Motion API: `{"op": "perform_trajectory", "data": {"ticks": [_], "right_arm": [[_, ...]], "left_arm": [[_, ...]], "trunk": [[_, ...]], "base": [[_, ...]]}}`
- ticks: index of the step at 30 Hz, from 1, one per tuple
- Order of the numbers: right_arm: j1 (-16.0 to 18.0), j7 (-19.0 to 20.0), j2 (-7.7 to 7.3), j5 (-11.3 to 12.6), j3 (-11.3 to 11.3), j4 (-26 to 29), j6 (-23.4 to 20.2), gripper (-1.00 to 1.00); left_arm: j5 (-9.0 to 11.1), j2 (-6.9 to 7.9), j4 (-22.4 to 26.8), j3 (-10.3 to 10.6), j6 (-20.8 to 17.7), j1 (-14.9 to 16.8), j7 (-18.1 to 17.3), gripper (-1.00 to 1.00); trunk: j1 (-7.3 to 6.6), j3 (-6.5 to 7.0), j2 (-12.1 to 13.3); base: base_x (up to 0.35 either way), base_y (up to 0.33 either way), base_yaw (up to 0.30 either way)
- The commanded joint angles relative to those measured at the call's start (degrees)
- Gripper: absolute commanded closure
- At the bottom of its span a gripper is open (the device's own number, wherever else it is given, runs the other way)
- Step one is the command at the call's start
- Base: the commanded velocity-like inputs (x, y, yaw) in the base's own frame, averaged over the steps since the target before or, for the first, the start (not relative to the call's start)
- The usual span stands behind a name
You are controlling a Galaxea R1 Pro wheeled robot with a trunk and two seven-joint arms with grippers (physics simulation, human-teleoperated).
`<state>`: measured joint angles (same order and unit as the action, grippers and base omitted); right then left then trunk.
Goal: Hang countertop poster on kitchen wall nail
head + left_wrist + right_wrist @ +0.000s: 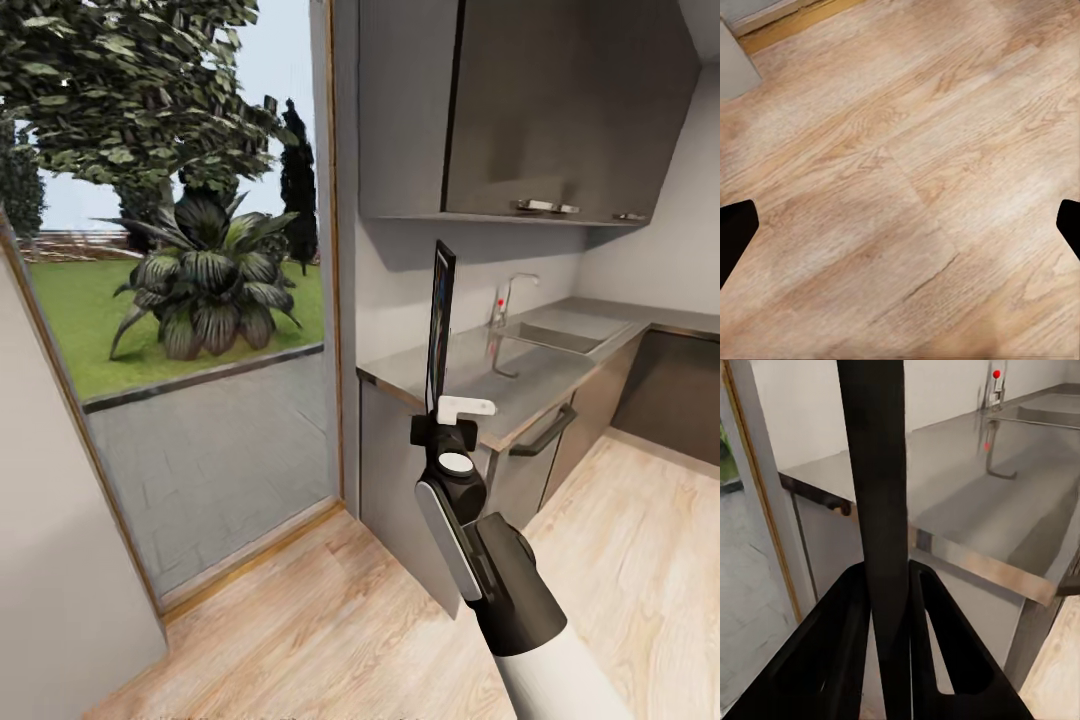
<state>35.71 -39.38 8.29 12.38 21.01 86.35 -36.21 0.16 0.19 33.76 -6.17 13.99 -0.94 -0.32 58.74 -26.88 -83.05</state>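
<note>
Right gripper [441, 428] is seen in the head view raised before the near corner of the counter [520, 385], its black fingers [844, 645] closed on the lower edge of the poster [440, 320]. The poster is held upright and edge-on, so only its thin dark frame is seen; in the right wrist view it rises as a dark vertical band [877, 495] from between the two fingers, and the printed face cannot be made out.

A large glazed opening [180, 300] is seen toward the left of the head view, with a lawn, trees and a broad-leaved plant [205, 280] beyond it. Light wood floor [330, 620] is spread beneath the robot. Dark grey wall cupboards [540, 100] are mounted above the counter, against a plain light grey wall [400, 290].

The glossy grey counter is carried on grey cabinet fronts [400, 480], one of which bears a dark bar handle [545, 430]. An inset sink [565, 335] and a faucet [510, 295] are set farther along it, well apart from the poster. A small red dot [996, 373] is seen by the faucet.

Of the left gripper [900, 225], only two dark fingertips [735, 232] are seen in the left wrist view, spread wide apart over bare floor planks [907, 150], with nothing between them.
</note>
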Motion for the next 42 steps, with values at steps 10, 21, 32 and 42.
{"op": "perform_trajectory", "data": {"ticks": [10,21,32,42], "right_arm": [[0.1,-0.5,0.03,0.5,0.1,0.0,-0.1,1.0],[0.0,0.0,-0.12,0.6,0.3,0.1,-0.1,1.0],[-3.2,18.0,-1.4,0.1,0.2,0.2,0.3,1.0],[-6.0,37.7,-6.22,0.0,0.2,0.8,3.9,1.0]], "left_arm": [[0.0,-0.01,0.2,-0.1,0.1,0.0,0.0,-1.0],[0.0,-0.01,0.3,-0.1,0.1,0.0,-0.1,-1.0],[0.0,0.61,0.4,-0.1,0.1,0.0,-0.1,-1.0],[0.0,0.82,0.6,-0.1,0.1,0.0,-0.6,-1.0]], "trunk": [[-0.01,-0.05,0.0],[-0.01,-0.05,0.0],[-0.01,-0.05,0.0],[-0.01,-0.05,0.0]], "base": [[-0.129,-0.13,0.243],[-0.116,-0.116,0.02],[-0.018,-0.004,0.0],[-0.153,0.0,0.0]]}}
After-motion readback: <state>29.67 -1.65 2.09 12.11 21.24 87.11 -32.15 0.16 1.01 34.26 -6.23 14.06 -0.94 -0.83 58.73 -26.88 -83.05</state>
